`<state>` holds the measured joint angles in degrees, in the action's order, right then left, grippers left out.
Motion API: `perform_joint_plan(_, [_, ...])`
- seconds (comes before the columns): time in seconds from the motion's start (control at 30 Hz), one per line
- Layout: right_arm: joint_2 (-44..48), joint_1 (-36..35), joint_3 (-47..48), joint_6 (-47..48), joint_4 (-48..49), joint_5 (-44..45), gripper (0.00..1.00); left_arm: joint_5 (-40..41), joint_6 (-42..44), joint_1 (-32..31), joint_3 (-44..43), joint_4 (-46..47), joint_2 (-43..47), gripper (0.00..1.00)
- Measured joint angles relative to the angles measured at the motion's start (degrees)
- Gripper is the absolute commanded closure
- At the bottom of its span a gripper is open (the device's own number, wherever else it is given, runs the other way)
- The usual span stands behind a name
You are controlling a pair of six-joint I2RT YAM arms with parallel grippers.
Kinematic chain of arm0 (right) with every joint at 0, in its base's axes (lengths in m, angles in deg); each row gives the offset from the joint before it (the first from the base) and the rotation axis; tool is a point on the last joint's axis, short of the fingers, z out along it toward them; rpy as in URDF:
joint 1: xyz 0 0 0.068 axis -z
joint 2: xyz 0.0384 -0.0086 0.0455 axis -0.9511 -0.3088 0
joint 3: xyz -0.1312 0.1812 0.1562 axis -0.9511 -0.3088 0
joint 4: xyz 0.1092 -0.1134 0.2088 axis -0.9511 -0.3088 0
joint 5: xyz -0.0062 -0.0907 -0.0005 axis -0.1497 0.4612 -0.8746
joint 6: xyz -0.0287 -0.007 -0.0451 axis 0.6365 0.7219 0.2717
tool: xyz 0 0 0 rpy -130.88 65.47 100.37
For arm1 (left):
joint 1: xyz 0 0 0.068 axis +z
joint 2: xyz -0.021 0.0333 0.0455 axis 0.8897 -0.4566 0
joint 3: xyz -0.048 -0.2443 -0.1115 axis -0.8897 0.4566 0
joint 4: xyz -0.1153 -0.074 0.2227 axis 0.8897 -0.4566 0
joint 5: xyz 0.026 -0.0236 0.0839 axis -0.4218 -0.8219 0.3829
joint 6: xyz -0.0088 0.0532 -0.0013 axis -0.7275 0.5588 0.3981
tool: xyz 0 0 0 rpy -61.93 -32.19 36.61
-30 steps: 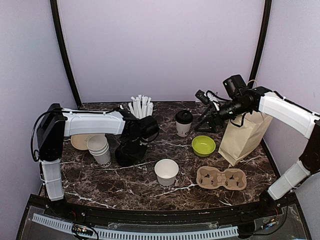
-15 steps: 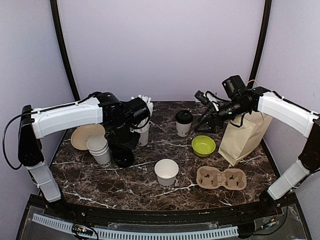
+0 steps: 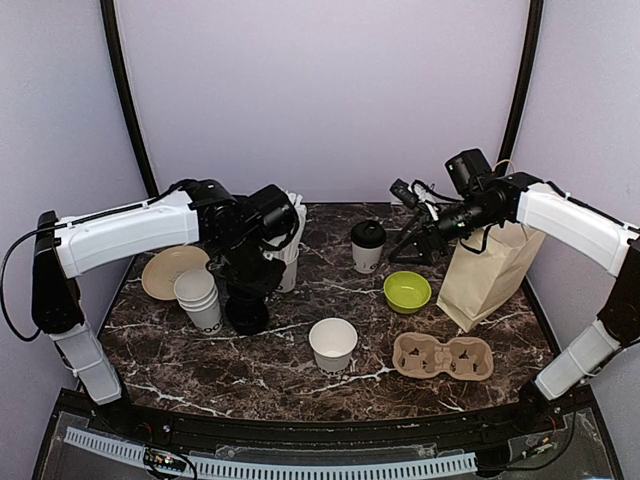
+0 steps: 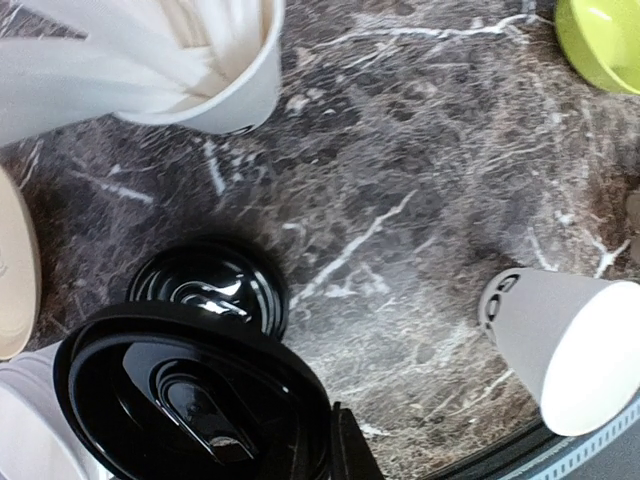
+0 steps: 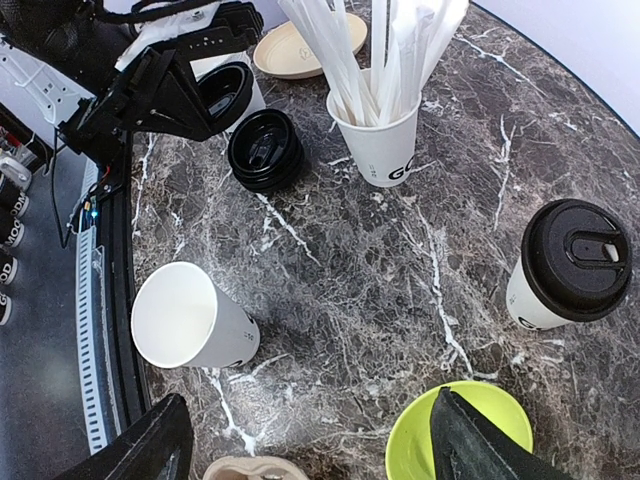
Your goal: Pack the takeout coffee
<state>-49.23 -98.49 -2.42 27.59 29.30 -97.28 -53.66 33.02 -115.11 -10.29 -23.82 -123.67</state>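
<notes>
My left claw has come up off the stack of black lids and is clamped on one round black plastic lid. I judge the open white paper cup at near centre can be capped next. My right claw hangs spread and empty. The lidded white takeout coffee stands far centre on the dark marbled table, with lilac walls around.
</notes>
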Motion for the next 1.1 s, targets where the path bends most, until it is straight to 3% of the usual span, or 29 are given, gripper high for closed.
perform_joint_plan(0.17, [0.8,0.0,0.2,-1.5,0.2,-1.4,0.11,-9.1,3.0,0.0,-3.9,6.4,1.4,0.92])
perform_joint_plan(0.43, [1.3,0.8,7.5,-9.2,4.6,-9.0,0.05,-20.6,8.9,0.0,-6.7,26.3,13.8,0.96])
perform_joint_plan(0.6, [1.7,1.8,6.8,-26.0,18.3,-20.3,0.05,-23.9,11.2,0.0,1.9,42.8,20.6,0.95])
perform_joint_plan(0.8, [0.6,1.0,3.3,-48.3,39.5,-27.5,0.02,-28.0,11.7,0.0,12.6,58.9,21.5,0.95])
perform_joint_plan(1.1, [-2.6,-5.2,3.3,-60.8,52.2,-29.3,0.02,-31.4,11.3,0.0,15.8,68.0,21.5,0.95])
